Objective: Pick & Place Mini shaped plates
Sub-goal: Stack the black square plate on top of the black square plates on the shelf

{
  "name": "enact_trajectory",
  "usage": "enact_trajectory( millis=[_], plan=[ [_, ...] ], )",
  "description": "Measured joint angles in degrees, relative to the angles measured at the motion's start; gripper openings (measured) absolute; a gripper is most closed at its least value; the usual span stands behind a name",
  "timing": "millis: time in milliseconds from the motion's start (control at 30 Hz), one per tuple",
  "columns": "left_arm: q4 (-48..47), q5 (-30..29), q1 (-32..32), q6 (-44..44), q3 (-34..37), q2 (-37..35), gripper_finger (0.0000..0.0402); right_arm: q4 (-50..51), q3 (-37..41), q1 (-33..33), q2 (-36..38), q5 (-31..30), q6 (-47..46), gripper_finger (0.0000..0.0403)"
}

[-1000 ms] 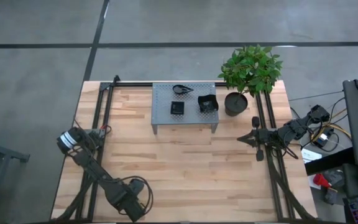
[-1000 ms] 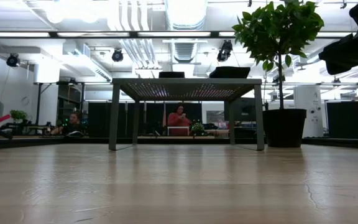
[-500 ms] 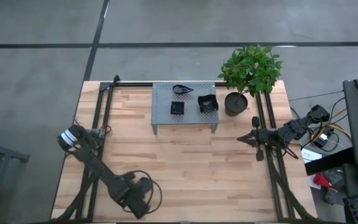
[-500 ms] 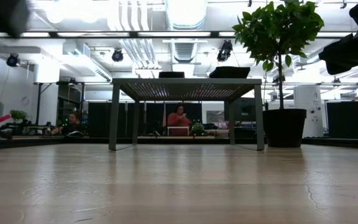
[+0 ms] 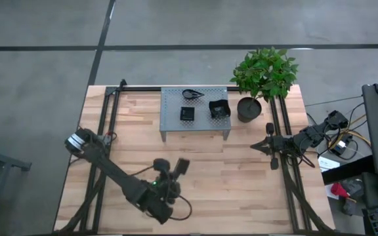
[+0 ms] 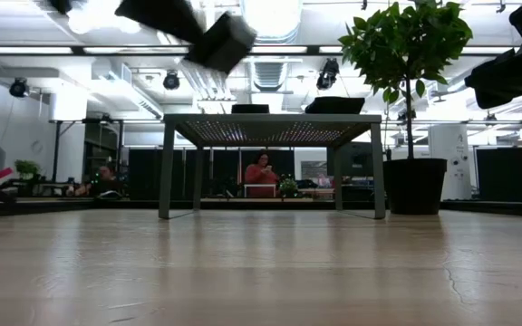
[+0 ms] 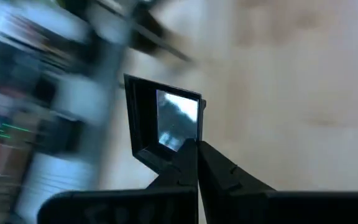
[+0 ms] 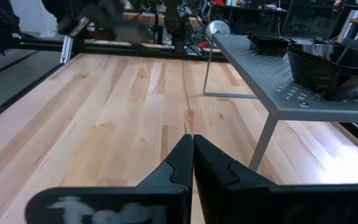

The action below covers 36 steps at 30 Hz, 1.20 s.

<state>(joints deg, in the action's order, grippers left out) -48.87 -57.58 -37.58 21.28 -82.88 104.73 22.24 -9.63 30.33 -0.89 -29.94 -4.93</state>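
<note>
1 small square plate is pinched by its rim in the left tool, raised above the wooden surface in front of the grey perforated stand. It looks light, stiff and glossy, so probably slippery; an edge grip suits it. 3 more plates sit on the stand: a teardrop plate, a little square plate and a wavy-edged plate. The right tool, clenched on nothing, waits near the plant pot. An open workshop with seated people lies beyond.

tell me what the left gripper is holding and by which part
The left gripper is shut on a small square black plate, pinching it by one edge at a corner, raised above the table. The right gripper is shut and holds nothing.
</note>
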Motion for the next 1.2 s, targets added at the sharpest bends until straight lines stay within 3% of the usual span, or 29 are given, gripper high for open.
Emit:
enact_trajectory(
  millis=[67,167,300,533,633,800,1000,1200],
  plan=[
    [-0.1,-6.8,1.8,-8.6,-1.4,0.0,0.0000,0.0,0.0,0.0,0.0,0.0,0.0,0.0008],
    [-0.1,-12.3,5.3,-20.9,-3.6,0.0,0.0000,0.0,0.0,0.0,0.0,0.0,0.0,0.0008],
    [-0.1,-13.2,11.4,-33.4,-5.7,0.0,0.0000,0.0,0.0,0.0,0.0,0.0,0.0,0.0008],
    [-1.7,-12.8,22.1,-41.3,-7.2,0.0,0.0000,0.0,0.0,0.0,0.0,0.0,0.0,0.0008],
    [-1.7,-10.0,25.7,-42.5,-7.2,0.0,0.0000,0.0,0.0,0.0,0.0,0.0,0.0,0.0008],
    [-1.6,5.2,30.8,-39.6,-7.3,0.0,0.0000,0.0,0.0,0.0,0.0,0.0,0.0,0.0008],
    [-1.2,0.5,33.2,-37.9,-7.5,-0.5,0.0000,0.0,0.0,0.0,0.0,0.0,0.0,0.0008],
    [-1.0,2.5,33.2,-35.4,-7.6,-1.2,0.0000,0.0,0.0,0.0,0.0,0.0,0.0,0.0008]
  ],
)
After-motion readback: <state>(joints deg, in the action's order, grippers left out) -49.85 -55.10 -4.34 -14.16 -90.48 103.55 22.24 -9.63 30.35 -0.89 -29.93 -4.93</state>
